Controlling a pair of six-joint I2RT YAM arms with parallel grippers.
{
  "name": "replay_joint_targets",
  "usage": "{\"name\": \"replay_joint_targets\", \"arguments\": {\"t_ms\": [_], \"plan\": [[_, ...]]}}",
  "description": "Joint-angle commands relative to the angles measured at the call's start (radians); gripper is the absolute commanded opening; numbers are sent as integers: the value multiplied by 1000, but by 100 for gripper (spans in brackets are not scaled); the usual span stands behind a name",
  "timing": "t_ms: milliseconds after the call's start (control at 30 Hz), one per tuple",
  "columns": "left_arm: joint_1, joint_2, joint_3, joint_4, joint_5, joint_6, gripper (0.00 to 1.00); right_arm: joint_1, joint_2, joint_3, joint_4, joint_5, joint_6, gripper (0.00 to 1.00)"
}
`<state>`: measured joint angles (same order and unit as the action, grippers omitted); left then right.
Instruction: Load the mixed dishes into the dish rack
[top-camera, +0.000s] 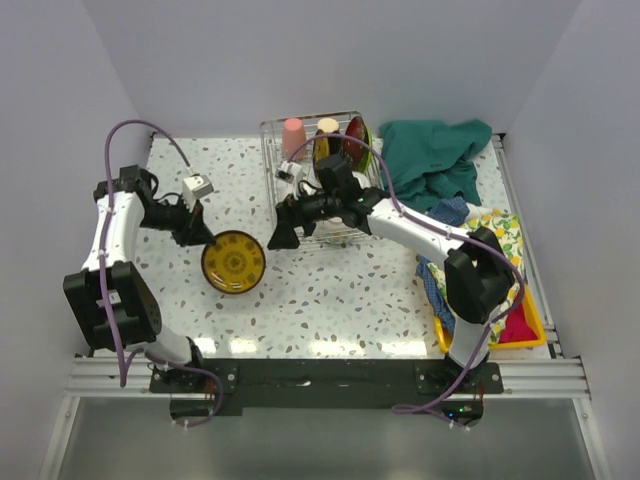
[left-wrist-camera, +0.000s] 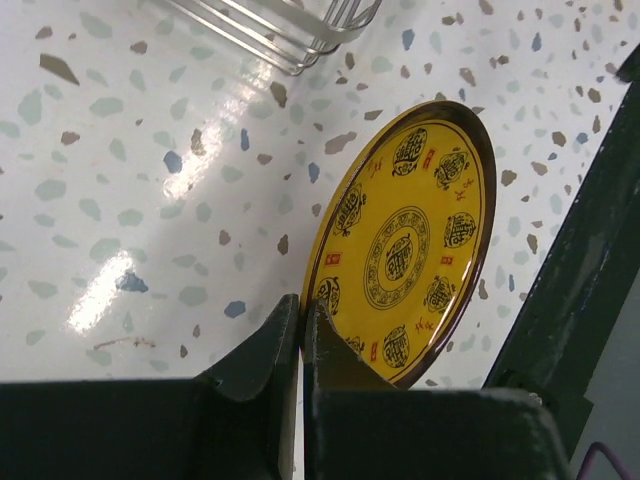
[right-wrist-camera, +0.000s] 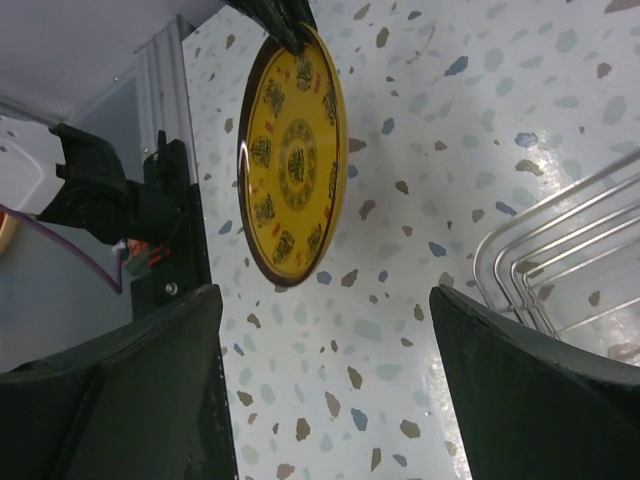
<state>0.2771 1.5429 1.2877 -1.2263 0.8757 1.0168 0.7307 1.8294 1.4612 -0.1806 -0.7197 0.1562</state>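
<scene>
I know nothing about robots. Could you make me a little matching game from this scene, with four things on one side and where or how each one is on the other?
Things:
1. yellow plate
2. salmon-pink cup
3. green cloth
4. right gripper

Places or states:
A. open and holding nothing
B. pinched at its rim by the left gripper
C. in the far left corner of the dish rack
D. crumpled to the right of the rack

Pairs: 1-B, 2-C, 3-D, 4-A
</scene>
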Motion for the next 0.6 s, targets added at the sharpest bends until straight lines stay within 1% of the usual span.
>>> {"name": "replay_joint_targets", "arguments": {"t_ms": [0,167,300,333,400,433,500,533,567], "plan": [[-30,-47,53,-45,146,-12,0,36,34,91,69,-26,51,89],[-59,-49,71,-50,192,-40,0,53,65,116,73,3,85,89],[-69,-47,76,-47,218,-52,0,55,76,117,87,23,111,85],[-73,-43,78,-47,223,-55,0,53,79,116,87,26,109,80],[-76,-41,82,-41,236,-66,0,53,83,117,90,23,108,75],[-78,-37,84,-38,241,-72,0,55,85,117,92,19,112,69],[-78,-32,90,-26,259,-86,0,55,91,116,105,3,121,62],[-79,-24,91,-22,266,-93,0,55,93,116,112,-6,132,53],[-81,-23,93,-9,269,-104,0,53,94,117,116,-24,138,47]]}}
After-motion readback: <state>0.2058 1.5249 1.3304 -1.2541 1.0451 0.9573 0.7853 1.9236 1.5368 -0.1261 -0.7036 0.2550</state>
